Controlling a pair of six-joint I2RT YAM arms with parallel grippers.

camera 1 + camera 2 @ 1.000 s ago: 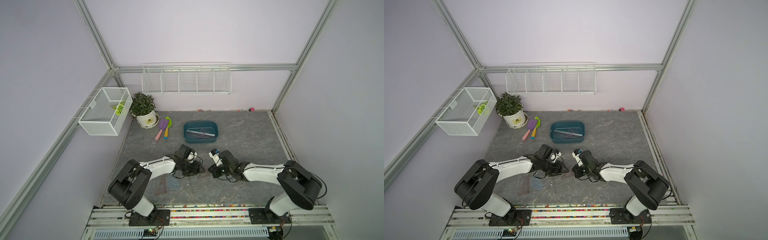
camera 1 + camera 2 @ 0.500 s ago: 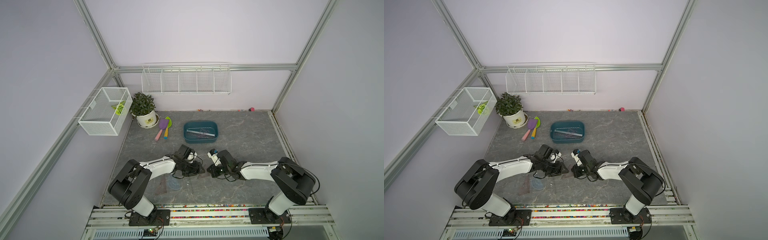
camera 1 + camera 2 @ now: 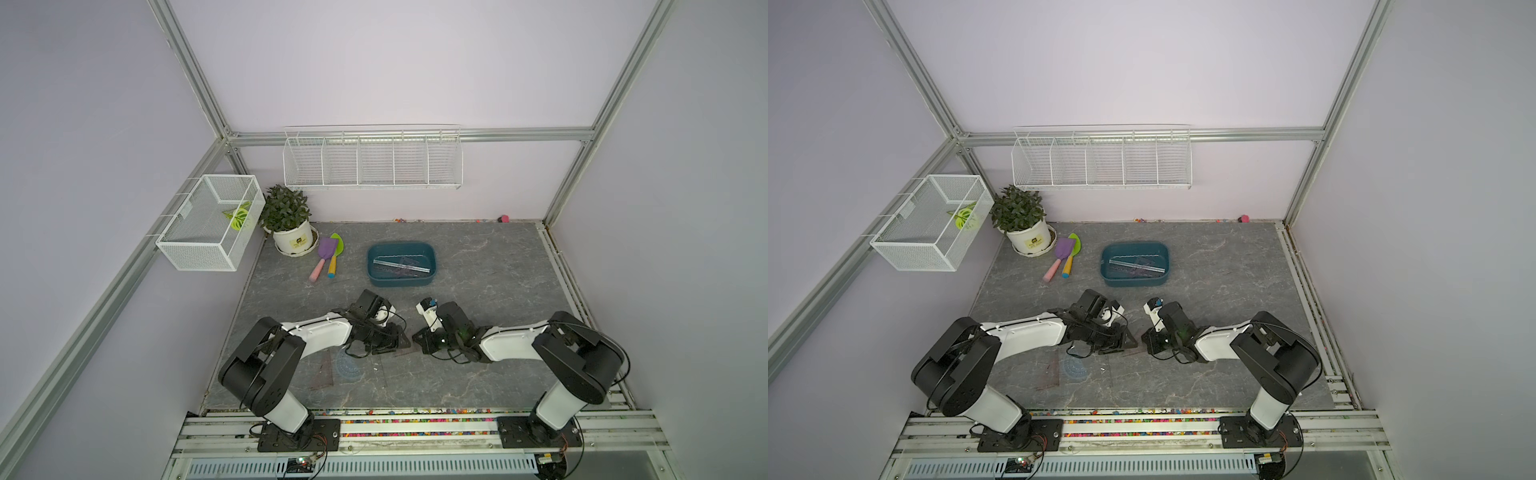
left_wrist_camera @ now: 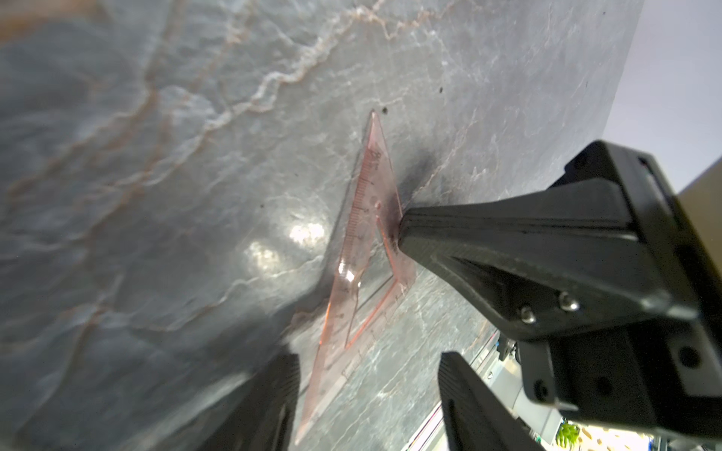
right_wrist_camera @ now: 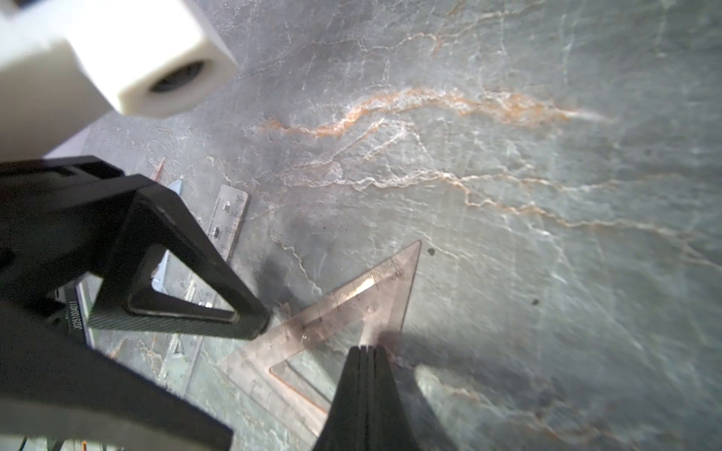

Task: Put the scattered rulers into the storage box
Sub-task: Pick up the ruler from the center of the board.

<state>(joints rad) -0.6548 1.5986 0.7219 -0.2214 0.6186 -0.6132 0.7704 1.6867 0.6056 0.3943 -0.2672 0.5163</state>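
Note:
A pinkish see-through triangle ruler (image 4: 365, 242) (image 5: 351, 304) lies flat on the grey table between my two grippers. My right gripper (image 5: 365, 351) (image 3: 417, 337) is shut, and its tip presses down on the triangle. My left gripper (image 4: 367, 390) (image 3: 400, 338) is open, and the triangle's long edge runs between its fingers, close to one of them. A straight clear ruler (image 5: 228, 218), a bluish protractor (image 3: 349, 365) and another triangle (image 3: 324, 372) lie nearer the front. The teal storage box (image 3: 399, 283) (image 3: 1133, 281) stands behind, with several rulers (image 3: 401, 265) inside.
A potted plant (image 3: 291, 232) and two toy shovels (image 3: 326, 257) stand at the back left. A white mesh basket (image 3: 208, 224) hangs on the left wall and a wire rack (image 3: 372, 160) on the back wall. Coloured beads (image 3: 415, 411) line the front rail.
My right arm has drawn in a little toward the left gripper, its elbow swinging inward. The left arm and the triangle have hardly moved.

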